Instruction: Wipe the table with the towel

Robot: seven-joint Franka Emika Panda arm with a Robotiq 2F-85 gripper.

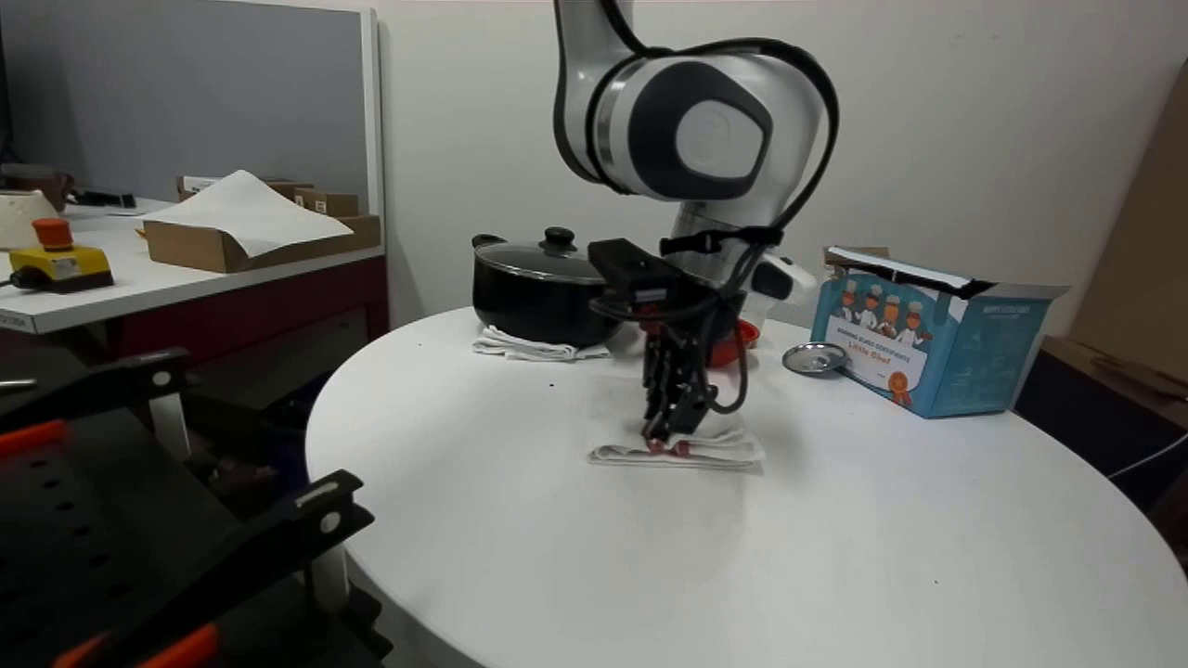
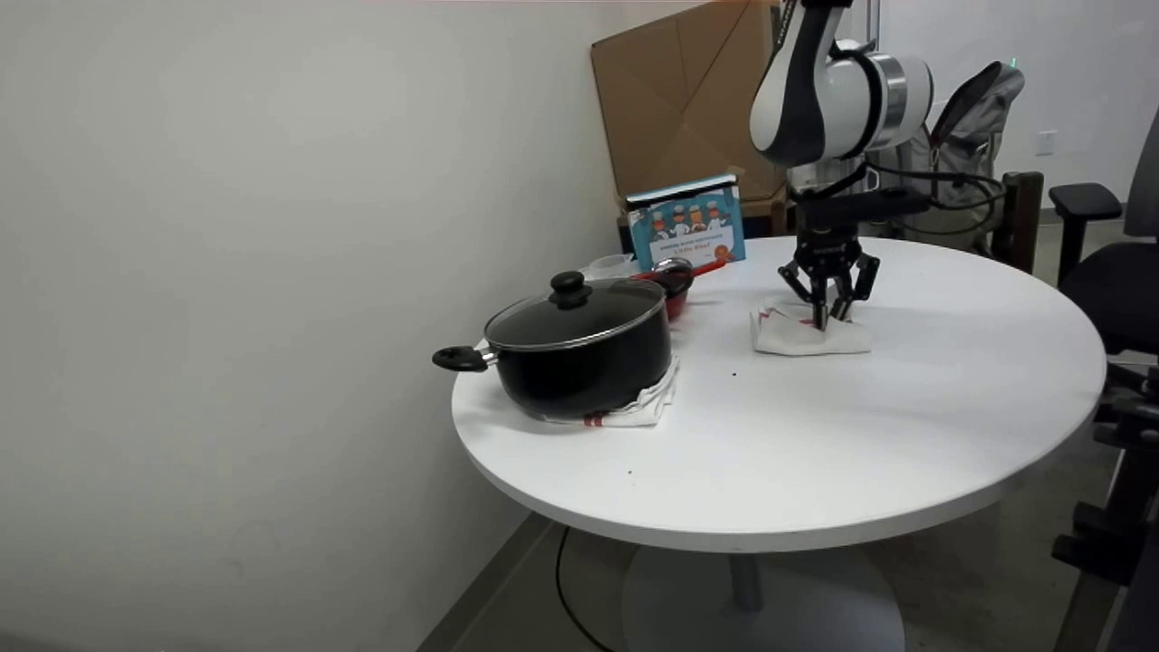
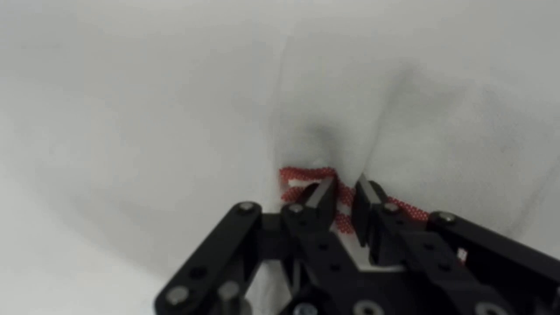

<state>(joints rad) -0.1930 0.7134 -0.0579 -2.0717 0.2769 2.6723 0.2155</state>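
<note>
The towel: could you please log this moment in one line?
gripper: at towel, grip unclear | towel: folded, on table | pot: on separate cloth

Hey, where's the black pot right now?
In both exterior views, the black pot stands on the left of the round table, a white cloth under it.

A robot arm [image 2: 856,100] reaches down over a round white desk [image 2: 905,426], its hand [image 2: 831,317] pointed at a red-striped white towel [image 2: 806,341], fingertips [image 2: 820,317] close together on the fabric. At left, a lidded black pot [image 2: 579,376] sits on a folded cloth [image 2: 639,413] with red marks at its edge, while two tiny dark specks [image 2: 734,374] dot the desk. Behind the pot are a partly hidden red container [image 2: 677,306] and a blue box [image 2: 688,231] printed with four cartoon chefs, brown cardboard [image 2: 684,100] rising at its back. A gray backpack [image 2: 987,127] and a dark chair [image 2: 1114,294] appear at right.
</note>
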